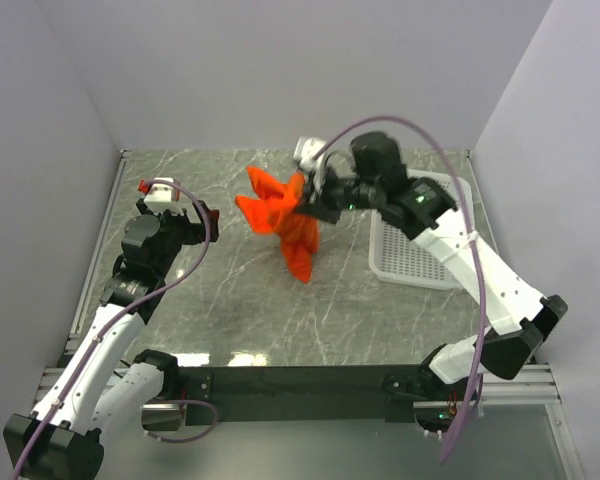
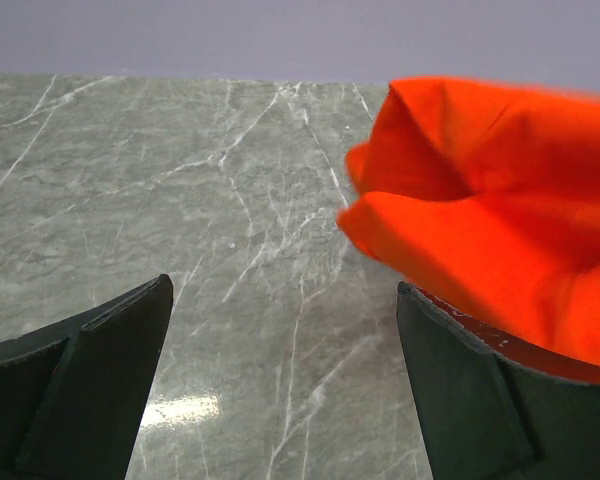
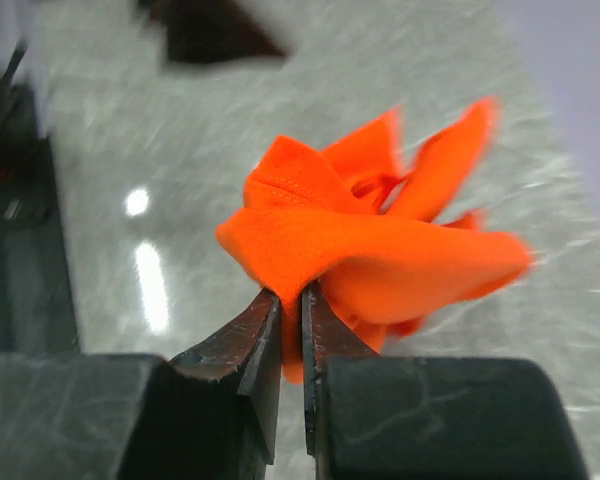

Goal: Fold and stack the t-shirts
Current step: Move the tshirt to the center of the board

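Dangling bunched from the right claw, the bright orange-red t-shirt hangs over the middle of the counter, jaws pinched on a fold. And the left claw gapes wide beside it, holding nothing. Thin, soft, light cloth, likely to sag and crumple; a hem or shoulder seam looks the best hold for spreading it flat

We are looking into a robotics lab cell: plain walls are closing in the marble-patterned table on three sides, with the left arm and right arm bolted along its near edge.
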`<state>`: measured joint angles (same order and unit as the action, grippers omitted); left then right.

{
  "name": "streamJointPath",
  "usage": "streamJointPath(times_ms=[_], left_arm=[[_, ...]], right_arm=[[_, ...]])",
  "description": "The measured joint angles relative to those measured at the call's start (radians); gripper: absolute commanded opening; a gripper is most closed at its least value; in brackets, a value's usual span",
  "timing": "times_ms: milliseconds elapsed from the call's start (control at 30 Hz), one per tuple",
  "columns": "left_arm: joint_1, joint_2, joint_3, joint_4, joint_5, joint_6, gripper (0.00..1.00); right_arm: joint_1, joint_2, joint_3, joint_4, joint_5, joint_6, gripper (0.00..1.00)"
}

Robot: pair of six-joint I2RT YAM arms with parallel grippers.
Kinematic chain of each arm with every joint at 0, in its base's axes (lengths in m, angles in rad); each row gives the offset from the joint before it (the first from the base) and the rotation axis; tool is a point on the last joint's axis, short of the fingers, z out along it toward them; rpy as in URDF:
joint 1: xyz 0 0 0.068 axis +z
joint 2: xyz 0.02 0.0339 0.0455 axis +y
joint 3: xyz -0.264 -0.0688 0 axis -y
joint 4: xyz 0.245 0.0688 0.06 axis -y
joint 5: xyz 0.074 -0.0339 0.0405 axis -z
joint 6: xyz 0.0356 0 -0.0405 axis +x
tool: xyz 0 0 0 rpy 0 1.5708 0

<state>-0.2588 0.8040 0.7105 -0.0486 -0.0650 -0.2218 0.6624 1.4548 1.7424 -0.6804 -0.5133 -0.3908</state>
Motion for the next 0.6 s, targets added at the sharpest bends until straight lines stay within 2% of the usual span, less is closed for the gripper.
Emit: streamJointPath(times_ms=[33, 133, 167, 267, 333, 467, 600], left_arm=[[0.000, 0.000, 0.000, 0.000, 0.000, 0.000, 1.00], [0.000, 0.001, 0.000, 0.000, 0.000, 0.000, 0.99], [0.000, 0.001, 0.000, 0.000, 0.001, 0.000, 0.99], [0.000, 0.001, 0.000, 0.000, 0.006, 0.000, 0.99], [0.000, 0.002, 0.000, 0.000, 0.011, 0.000, 0.99], [0.000, 0.014, 0.000, 0.001, 0.030, 0.000, 0.99], [0.000, 0.052, 0.000, 0.002, 0.082, -0.001, 0.99]], right_arm=[[0.019, -0.016, -0.051, -0.004, -0.007, -0.014, 0.17], [0.081, -0.042, -0.254, 0.002, -0.021, -0.058, 0.41], [0.100, -0.042, -0.325, 0.001, -0.019, -0.073, 0.57], [0.121, -0.032, -0.487, -0.023, 0.003, -0.111, 0.75], [0.119, -0.031, -0.535, -0.049, 0.031, -0.130, 0.78], [0.084, -0.056, -0.529, -0.043, 0.043, -0.147, 0.79], [-0.061, -0.107, -0.529, -0.006, 0.019, -0.134, 0.79]])
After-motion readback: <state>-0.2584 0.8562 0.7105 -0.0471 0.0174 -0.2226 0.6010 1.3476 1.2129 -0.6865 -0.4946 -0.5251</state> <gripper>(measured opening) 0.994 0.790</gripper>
